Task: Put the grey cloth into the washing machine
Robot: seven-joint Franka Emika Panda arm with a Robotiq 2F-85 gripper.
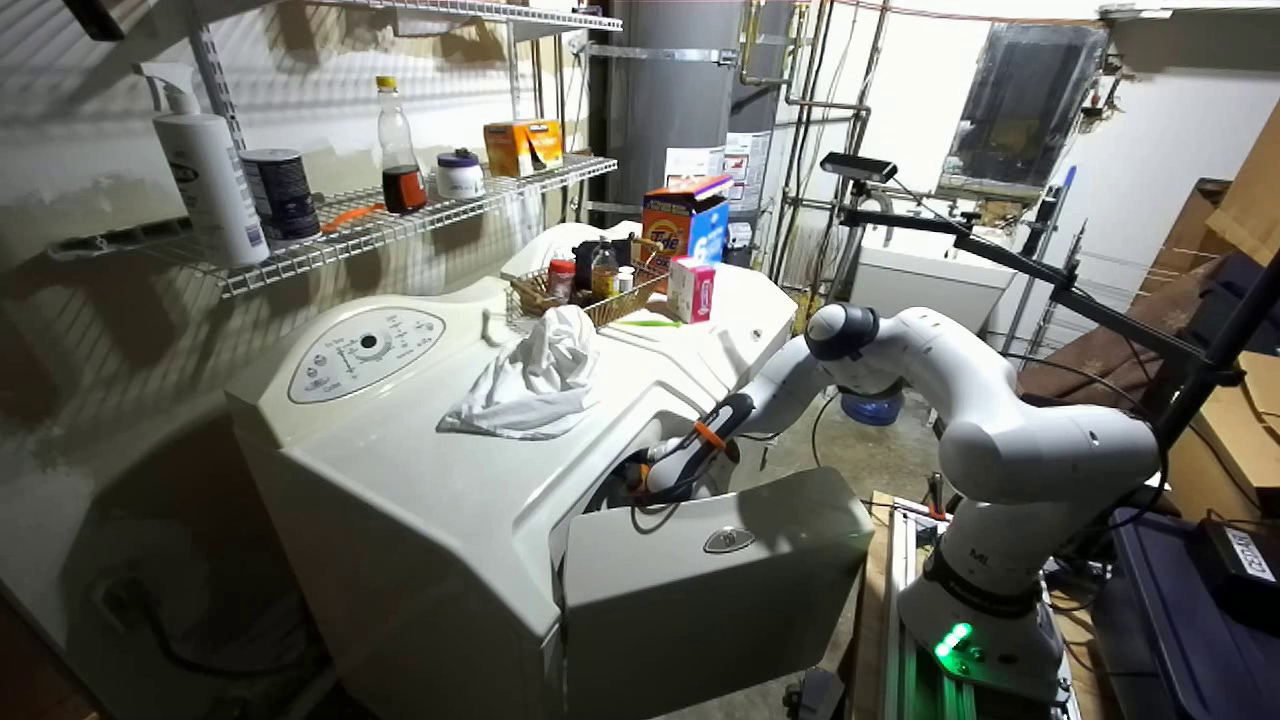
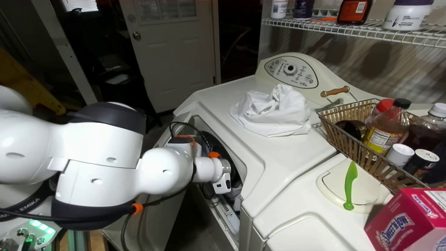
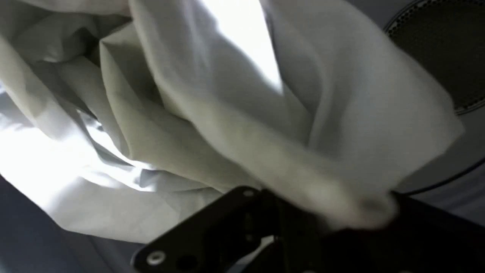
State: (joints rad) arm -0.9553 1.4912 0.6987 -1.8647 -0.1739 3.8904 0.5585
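The cream washing machine (image 1: 400,480) has its front door (image 1: 700,600) open; its top (image 2: 209,96) shows in an exterior view too. My arm reaches through the door opening. In the wrist view my gripper (image 3: 322,222) looks shut on a fold of the pale grey cloth (image 3: 242,125), which narrows between the fingers and covers the tips. The cloth is bunched and fills most of the wrist view, inside the drum. In both exterior views the gripper is hidden in the opening. Some pale fabric (image 2: 237,191) shows below the wrist.
A crumpled white cloth (image 1: 540,380) lies on the machine's top, also in an exterior view (image 2: 273,111). A wicker basket of bottles (image 2: 362,139), a green spoon (image 2: 350,184) and a pink box (image 2: 407,219) are beside it. A round perforated panel (image 3: 443,49) shows in the drum.
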